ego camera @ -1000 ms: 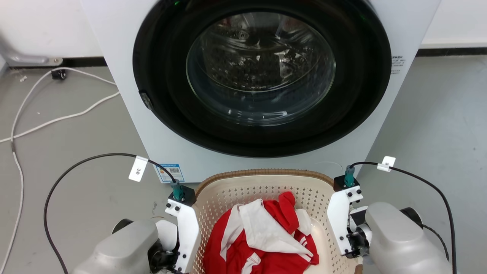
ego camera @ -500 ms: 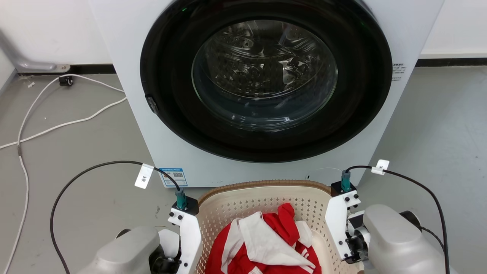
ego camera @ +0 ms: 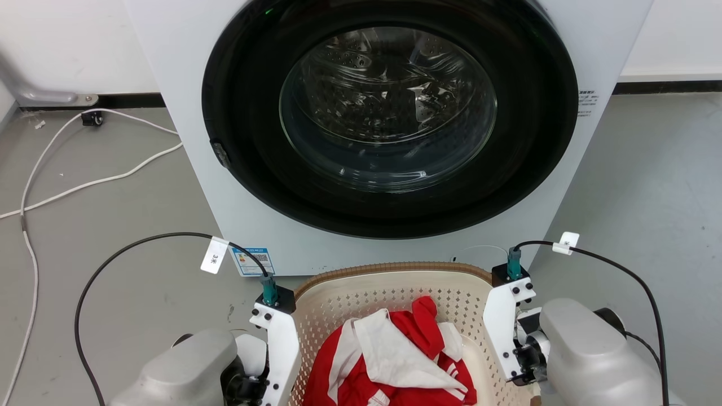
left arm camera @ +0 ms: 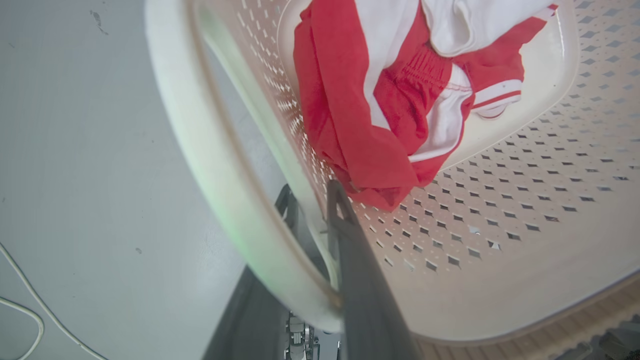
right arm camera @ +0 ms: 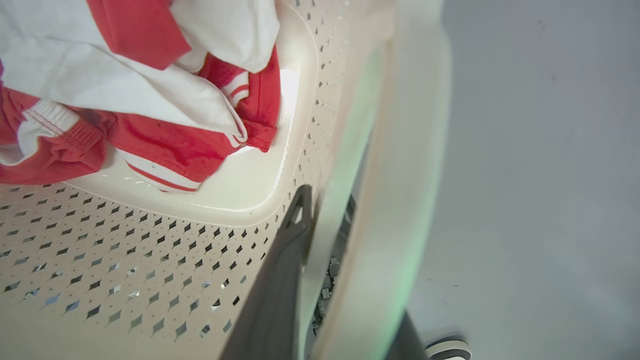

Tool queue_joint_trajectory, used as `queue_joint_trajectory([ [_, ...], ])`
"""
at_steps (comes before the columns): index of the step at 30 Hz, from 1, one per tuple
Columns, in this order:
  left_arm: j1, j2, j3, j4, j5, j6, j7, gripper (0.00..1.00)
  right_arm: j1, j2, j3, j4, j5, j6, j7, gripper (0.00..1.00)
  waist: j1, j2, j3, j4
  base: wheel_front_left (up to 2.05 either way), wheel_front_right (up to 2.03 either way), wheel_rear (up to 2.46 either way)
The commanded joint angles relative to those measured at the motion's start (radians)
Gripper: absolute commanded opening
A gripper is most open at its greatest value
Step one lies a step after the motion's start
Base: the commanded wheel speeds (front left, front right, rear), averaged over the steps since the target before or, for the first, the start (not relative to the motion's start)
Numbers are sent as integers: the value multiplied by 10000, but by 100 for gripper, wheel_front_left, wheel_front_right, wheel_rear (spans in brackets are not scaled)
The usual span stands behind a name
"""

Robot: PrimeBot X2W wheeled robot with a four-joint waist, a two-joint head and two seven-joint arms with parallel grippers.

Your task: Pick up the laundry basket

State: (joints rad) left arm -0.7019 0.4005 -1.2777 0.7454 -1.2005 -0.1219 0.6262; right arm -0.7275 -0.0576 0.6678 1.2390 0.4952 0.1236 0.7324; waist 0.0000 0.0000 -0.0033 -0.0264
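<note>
Left hand [left arm camera: 311,192] gripping laundry basket [left arm camera: 500,225] wall, red-and-white clothes [left arm camera: 360,125] inside, grey floor [left arm camera: 75,150] beyond

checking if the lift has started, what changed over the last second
Mostly the head camera shifted. Against the washing machine, the laundry basket sits slightly lower in the head view, and both arms with it. Nothing was taken hold of or let go: the left gripper and right gripper stay at its sides, each clamped across a side wall. The red and white clothes lie unchanged.
</note>
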Motion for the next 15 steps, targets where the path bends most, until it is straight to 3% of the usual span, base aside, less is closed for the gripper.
queue_joint_trajectory([
  [1, -187, -198, -55, -202, 61, -143, 17, 0, -145, 128, 150, -36, -14, 129, -86, 0, 0, 0, 7, -3, 0, 0, 0],
  [15, -172, -161, -52, -203, -39, -144, 7, 0, -234, 139, 443, 44, 361, 130, -164, 0, 0, 0, 1, 21, 0, 0, 0],
])
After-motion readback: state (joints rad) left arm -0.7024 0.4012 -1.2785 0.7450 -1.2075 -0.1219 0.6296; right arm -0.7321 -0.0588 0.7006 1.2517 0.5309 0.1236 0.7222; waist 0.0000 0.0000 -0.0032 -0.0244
